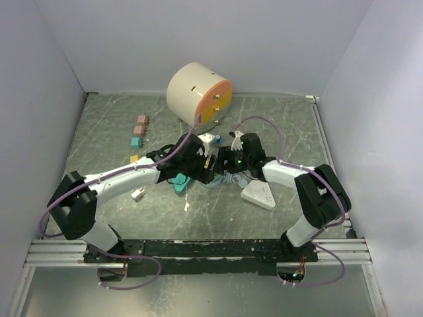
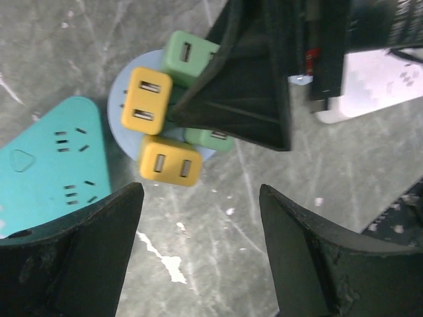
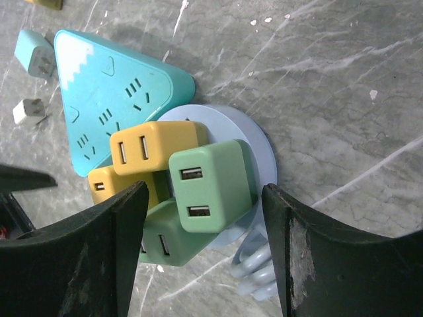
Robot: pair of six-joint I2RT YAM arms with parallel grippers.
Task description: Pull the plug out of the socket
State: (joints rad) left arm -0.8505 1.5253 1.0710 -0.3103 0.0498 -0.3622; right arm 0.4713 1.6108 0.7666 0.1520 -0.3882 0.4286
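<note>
Though obscured from above | right wrist: green plug (image 3: 211,188) in round socket (image 3: 262,153)

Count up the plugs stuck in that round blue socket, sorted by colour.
Yellow plugs: 2
Green plugs: 2
Total: 4 in the round blue socket

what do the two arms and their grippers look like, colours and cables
Both the left arm and right arm have white links with black joints and a lilac cable looping alongside. The left gripper and right gripper are black, with broad, matte, scuffed fingers.
</note>
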